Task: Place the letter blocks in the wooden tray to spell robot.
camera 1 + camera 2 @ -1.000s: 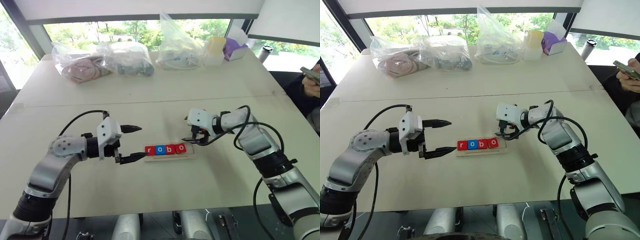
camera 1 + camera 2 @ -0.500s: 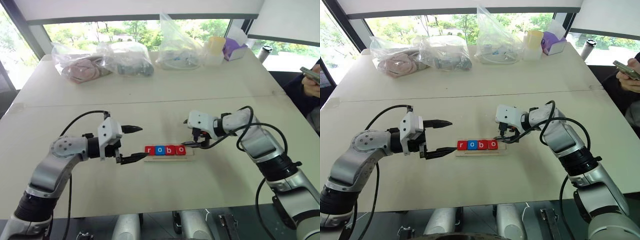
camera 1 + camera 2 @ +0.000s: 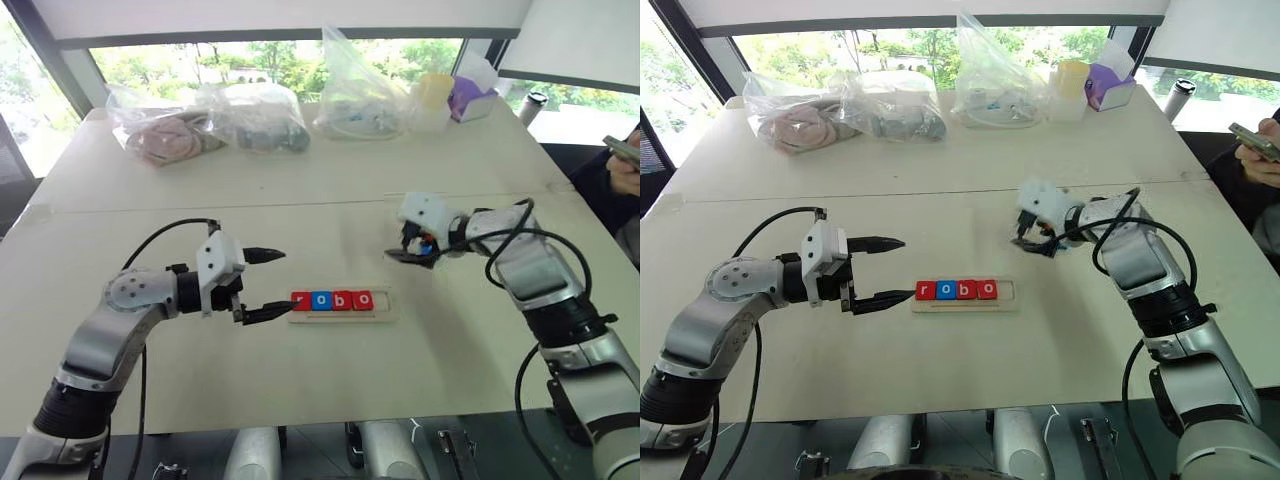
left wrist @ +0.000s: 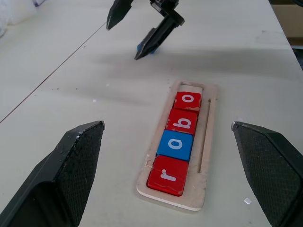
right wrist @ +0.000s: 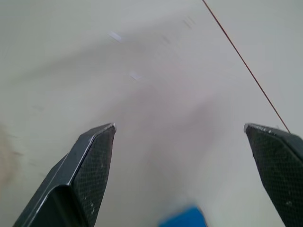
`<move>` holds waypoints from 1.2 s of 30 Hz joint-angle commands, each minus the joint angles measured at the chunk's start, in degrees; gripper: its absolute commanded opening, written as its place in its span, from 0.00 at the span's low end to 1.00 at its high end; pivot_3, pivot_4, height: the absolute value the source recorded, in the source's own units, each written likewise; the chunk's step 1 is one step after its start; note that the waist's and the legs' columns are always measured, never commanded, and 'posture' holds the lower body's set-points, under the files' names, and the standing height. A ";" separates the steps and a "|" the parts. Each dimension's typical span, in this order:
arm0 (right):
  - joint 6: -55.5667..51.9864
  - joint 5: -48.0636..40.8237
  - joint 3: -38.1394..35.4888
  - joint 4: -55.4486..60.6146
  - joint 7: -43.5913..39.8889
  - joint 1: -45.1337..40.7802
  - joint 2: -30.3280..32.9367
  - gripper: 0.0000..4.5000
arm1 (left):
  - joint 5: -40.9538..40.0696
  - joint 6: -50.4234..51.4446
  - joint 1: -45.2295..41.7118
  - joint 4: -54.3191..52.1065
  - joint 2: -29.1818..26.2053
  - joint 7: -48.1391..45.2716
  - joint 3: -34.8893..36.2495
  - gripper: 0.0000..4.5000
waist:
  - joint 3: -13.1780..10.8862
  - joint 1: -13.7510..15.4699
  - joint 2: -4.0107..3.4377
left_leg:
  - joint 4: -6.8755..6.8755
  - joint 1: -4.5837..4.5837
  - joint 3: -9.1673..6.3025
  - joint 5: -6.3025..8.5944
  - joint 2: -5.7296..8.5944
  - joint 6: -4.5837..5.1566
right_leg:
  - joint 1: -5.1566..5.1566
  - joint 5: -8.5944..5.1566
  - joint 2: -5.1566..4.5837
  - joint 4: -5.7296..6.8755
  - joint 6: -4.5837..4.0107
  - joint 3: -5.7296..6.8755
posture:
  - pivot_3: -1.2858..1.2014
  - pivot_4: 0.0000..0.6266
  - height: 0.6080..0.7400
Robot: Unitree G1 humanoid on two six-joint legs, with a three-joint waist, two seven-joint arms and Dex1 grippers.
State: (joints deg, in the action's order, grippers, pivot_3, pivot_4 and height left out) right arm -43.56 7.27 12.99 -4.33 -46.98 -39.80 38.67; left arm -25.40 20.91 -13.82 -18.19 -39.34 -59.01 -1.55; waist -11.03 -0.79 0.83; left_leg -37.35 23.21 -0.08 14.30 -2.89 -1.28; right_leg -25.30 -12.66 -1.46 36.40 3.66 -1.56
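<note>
Gaping wide and empty, both the left claw [image 3: 262, 285] and right claw [image 4: 134, 32] touch no blocks [image 4: 177, 137].

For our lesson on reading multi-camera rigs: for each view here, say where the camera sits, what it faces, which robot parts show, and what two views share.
Left and right eye views: on the head, looking forward and down at the table; both arms show, left gripper and right gripper, both open.
Left wrist view: along its own fingers at the wooden tray holding four letter blocks.
Right wrist view: along its own fingers at bare table and a blue block.
Shared: the left wrist and eye views both show the tray and right gripper.
</note>
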 commanded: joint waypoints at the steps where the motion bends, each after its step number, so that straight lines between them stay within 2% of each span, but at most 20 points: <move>1: -13.50 1.08 -4.01 2.52 6.65 -1.09 -2.50 0.98 | 0.07 -0.89 -0.13 -1.07 -0.05 -0.03 0.04 1.00 | 0.00 -0.08 0.00 | 0.01 0.00 0.00 0.00 0.00 0.00 | 0.00 0.00 0.00 0.00 0.01 0.00 | 0.52 0.24 1.00; 5: -28.38 -0.12 -9.72 5.13 13.02 -0.69 -7.18 0.98 | 0.11 -0.92 -0.09 -1.16 0.15 0.05 -0.16 1.00 | 0.00 -0.15 0.00 | 0.02 0.00 -0.01 0.00 0.00 0.00 | -0.02 0.05 0.00 0.01 0.08 0.00 | 0.52 0.24 1.00; 9: -36.94 -0.60 -14.98 4.53 18.81 -0.36 -11.68 0.98 | 0.32 -1.14 -0.57 -0.90 0.44 -0.22 -0.68 1.00 | 0.01 -0.10 0.01 | 0.02 0.00 -0.02 0.00 0.00 0.00 | 0.00 0.06 0.00 0.00 0.10 0.00 | 0.52 0.24 1.00; 16: -48.09 -2.94 -25.37 4.22 25.48 -1.98 -19.91 0.98 | 0.74 -1.43 -1.86 0.19 0.77 -0.58 -1.03 1.00 | 0.08 -0.07 0.03 | 0.01 -0.04 -0.04 0.00 0.01 0.00 | 0.07 0.06 0.00 0.00 0.09 0.00 | 0.52 0.24 1.00; 20: -47.99 -4.18 -27.00 4.24 27.66 -2.75 -22.03 0.98 | 0.90 -1.47 -1.98 0.42 0.82 -0.73 -1.01 1.00 | 0.11 -0.17 0.05 | 0.06 -0.05 -0.09 0.00 0.01 0.00 | 0.07 0.07 0.01 0.00 0.12 0.04 | 0.52 0.24 1.00; 23: -46.18 -5.11 -27.36 3.48 28.55 -3.20 -22.34 0.70 | 0.94 -1.49 -1.99 0.41 0.93 -0.62 -1.06 1.00 | 0.11 -0.31 0.06 | 0.06 -0.05 -0.09 0.00 0.01 0.00 | 0.07 0.06 0.01 0.00 0.12 0.04 | 0.52 0.24 1.00; 27: -44.54 -6.50 -26.79 2.91 29.14 -2.88 -21.67 0.26 | 0.95 -1.39 -1.88 0.15 1.12 -0.42 -1.15 1.00 | 0.13 -0.87 0.08 | 0.07 -0.08 -0.08 0.00 0.00 0.00 | 0.08 0.04 0.02 0.00 0.07 0.03 | 0.52 0.24 1.00; 31: -47.68 -8.34 -25.25 6.79 28.70 -1.78 -19.63 0.25 | 0.67 -1.41 -1.48 -0.22 1.06 -0.81 -1.24 1.00 | 0.13 -1.55 0.08 | 0.10 -0.09 -0.11 0.00 0.00 0.01 | 0.08 0.07 0.03 0.01 0.11 0.03 | 0.52 0.24 1.00; 36: -48.94 -13.95 -23.47 15.60 27.96 3.55 -13.60 0.25 | 0.05 -1.44 -1.09 -0.61 0.51 -1.99 -1.01 1.00 | 0.13 -1.39 0.08 | 0.19 -0.04 -0.15 0.00 0.01 0.01 | 0.07 0.03 0.02 -0.03 0.19 0.05 | 0.52 0.24 1.00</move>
State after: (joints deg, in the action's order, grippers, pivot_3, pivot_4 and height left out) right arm -91.61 -4.27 -10.47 7.81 -18.87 -37.58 23.58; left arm -24.40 20.52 -14.86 -17.05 -38.33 -60.36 -3.33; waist -10.90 -2.18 0.91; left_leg -37.16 23.19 -0.22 14.30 -2.88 -1.27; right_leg -25.23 -12.64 -1.45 36.35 3.86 -1.52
